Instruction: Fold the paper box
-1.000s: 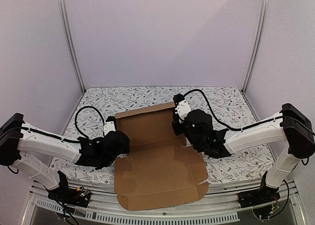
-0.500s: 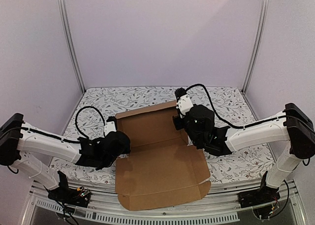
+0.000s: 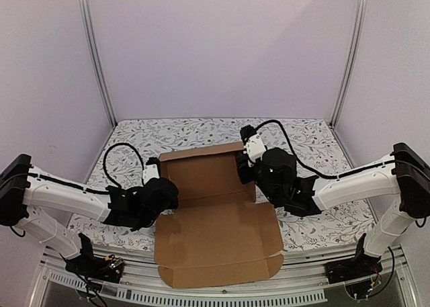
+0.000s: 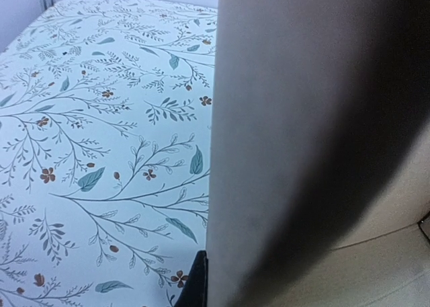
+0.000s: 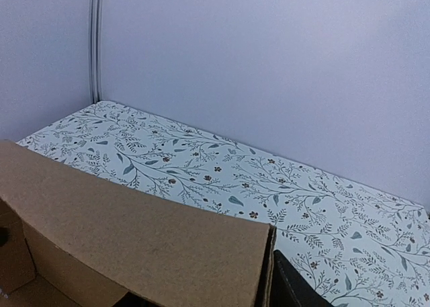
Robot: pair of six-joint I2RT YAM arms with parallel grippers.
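Note:
The paper box [image 3: 215, 233] is a brown cardboard sheet in the middle of the table. Its back wall stands upright and a wide panel lies flat toward the near edge. My left gripper [image 3: 160, 189] is at the box's left side wall, shut on it. In the left wrist view one black finger [image 4: 198, 283] presses against that wall [image 4: 316, 119] and the other finger is hidden behind it. My right gripper [image 3: 243, 169] is at the right side wall. In the right wrist view one finger [image 5: 292, 290] stands just off the wall's folded edge [image 5: 134, 233]. Its other finger is hidden.
A floral cloth [image 3: 316, 142] covers the table. Metal posts [image 3: 94, 52] stand at the back corners, with plain walls close on three sides. The near edge is a metal rail [image 3: 201, 297] between the arm bases.
My right gripper closed on the right wall, then opened again and shifted slightly. The flat near panel has shifted only slightly. The left arm has hardly moved.

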